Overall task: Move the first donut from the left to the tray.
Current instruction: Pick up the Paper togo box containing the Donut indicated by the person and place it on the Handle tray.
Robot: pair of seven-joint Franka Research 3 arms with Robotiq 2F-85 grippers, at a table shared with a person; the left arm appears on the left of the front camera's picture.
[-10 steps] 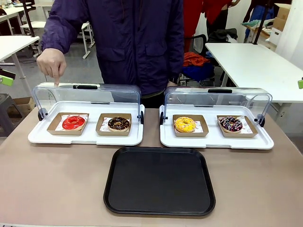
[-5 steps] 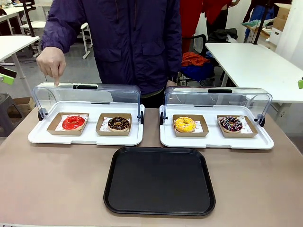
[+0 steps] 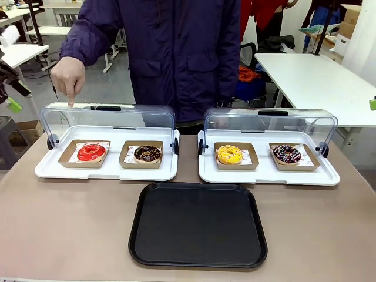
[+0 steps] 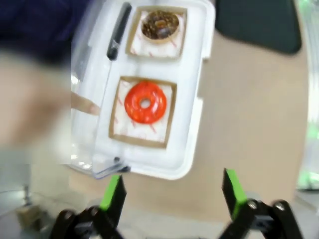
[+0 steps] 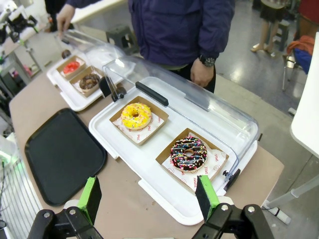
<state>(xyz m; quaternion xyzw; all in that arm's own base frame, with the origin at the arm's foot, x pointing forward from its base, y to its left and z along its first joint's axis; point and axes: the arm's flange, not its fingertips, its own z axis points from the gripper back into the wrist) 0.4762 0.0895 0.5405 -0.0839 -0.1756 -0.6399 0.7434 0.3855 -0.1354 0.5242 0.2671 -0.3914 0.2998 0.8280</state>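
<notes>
The first donut from the left is red-glazed and lies on white paper in a brown cardboard tray, inside the left white display tray, whose clear lid is raised. In the left wrist view the red donut lies well beyond my left gripper, which hovers open and holds nothing. The black tray lies bare at the table's front middle. My right gripper is open above the table's right end. A person's hand points a finger down at the left lid.
A chocolate donut sits beside the red one. The right display tray holds a yellow donut and a sprinkled dark donut. Both clear lids stand up at the back. The person stands at the far edge.
My left arm has shifted at the picture's left edge, showing more of itself. The person has leaned slightly to the right, the hand still pointing at the left lid.
</notes>
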